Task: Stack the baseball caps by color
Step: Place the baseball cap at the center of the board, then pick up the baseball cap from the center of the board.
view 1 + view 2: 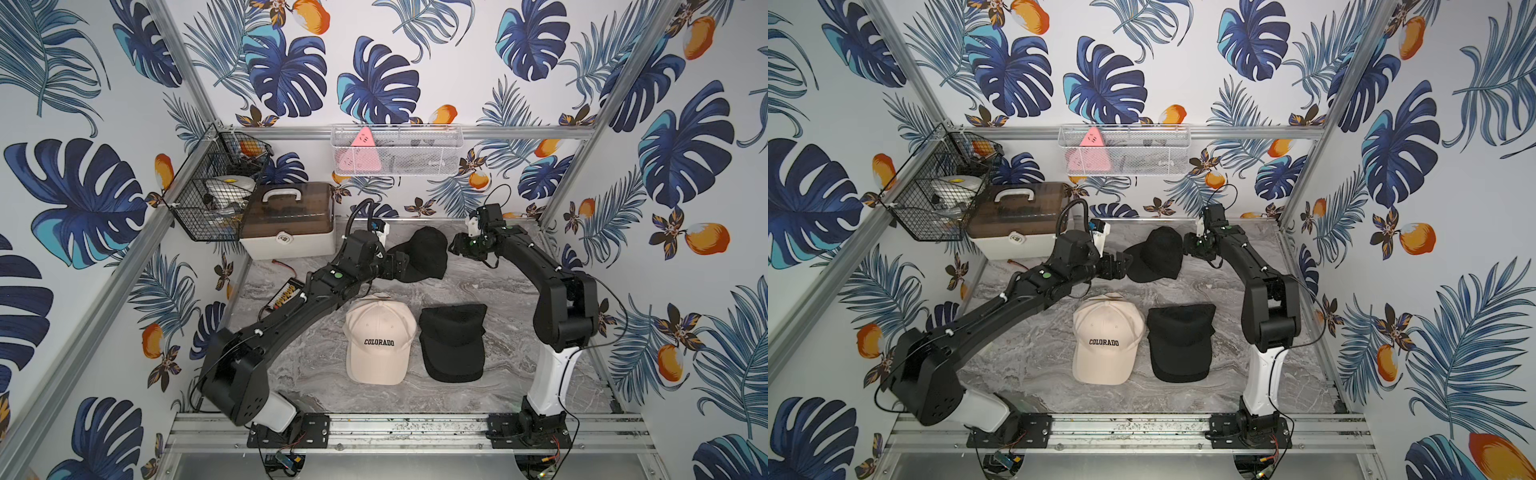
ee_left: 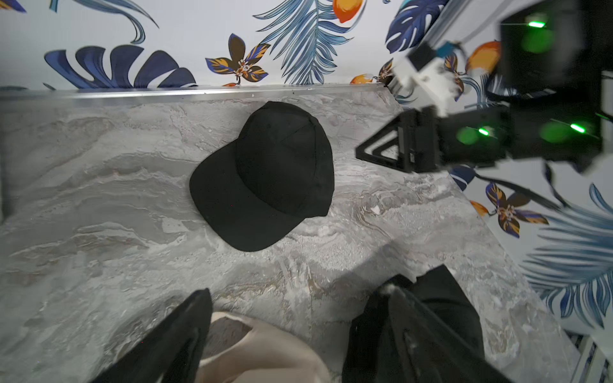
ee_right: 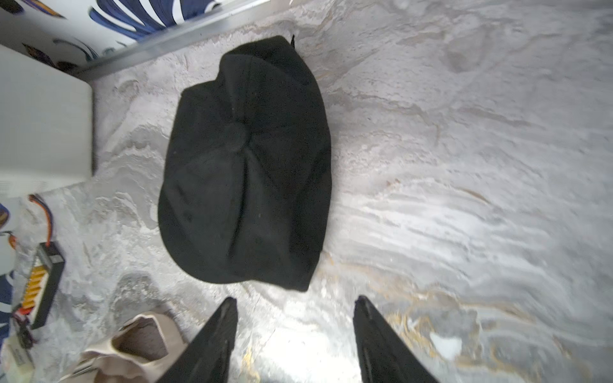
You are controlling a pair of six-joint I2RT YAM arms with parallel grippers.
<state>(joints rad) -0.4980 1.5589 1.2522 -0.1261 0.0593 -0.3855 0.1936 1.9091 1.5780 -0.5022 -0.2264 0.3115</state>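
Note:
In both top views a lone black baseball cap [image 1: 426, 253] [image 1: 1158, 255] lies at the back of the marble table, brim toward the left arm. My left gripper [image 1: 400, 266] [image 2: 300, 291] hovers at its brim side, open and empty. My right gripper [image 1: 456, 246] [image 3: 296, 300] is on the cap's other side, open with only bare table between its fingers, close to the crown's rim [image 3: 245, 165]. Nearer the front lie a cream baseball cap lettered COLORADO [image 1: 380, 340] and, beside it, a black baseball cap [image 1: 453, 343] with layered brims.
A white box with a brown lid [image 1: 286, 224] stands at the back left under a black wire basket [image 1: 212, 195]. A battery pack with wires [image 1: 286, 295] lies beside the left arm. On the back wall hangs a white mesh basket [image 1: 397, 151].

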